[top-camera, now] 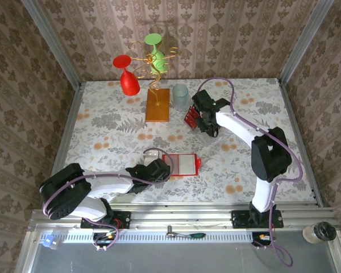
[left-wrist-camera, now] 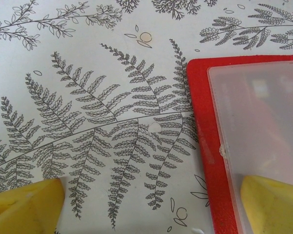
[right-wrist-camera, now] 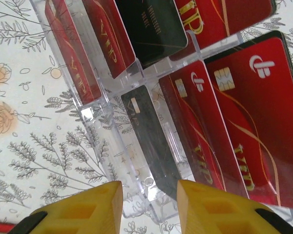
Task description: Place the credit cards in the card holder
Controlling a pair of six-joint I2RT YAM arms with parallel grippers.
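Two jaw sets noted: my left gripper [left-wrist-camera: 151, 195], wide apart, has one finger [left-wrist-camera: 273, 207] over the holder [left-wrist-camera: 200, 122], apparently steadying it; my right gripper [right-wrist-camera: 149, 190], narrowly apart, faces the cards [right-wrist-camera: 254, 122] racked in the stand [right-wrist-camera: 102, 126] just ahead.

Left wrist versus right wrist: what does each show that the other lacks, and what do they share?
Left wrist: the open card holder, red border around a pale inside, with the left claw spread wide across its edge. Right wrist: a clear display stand holding red credit cards, the right claw at its base. Both: yellow fingertips over the fern-printed tablecloth.
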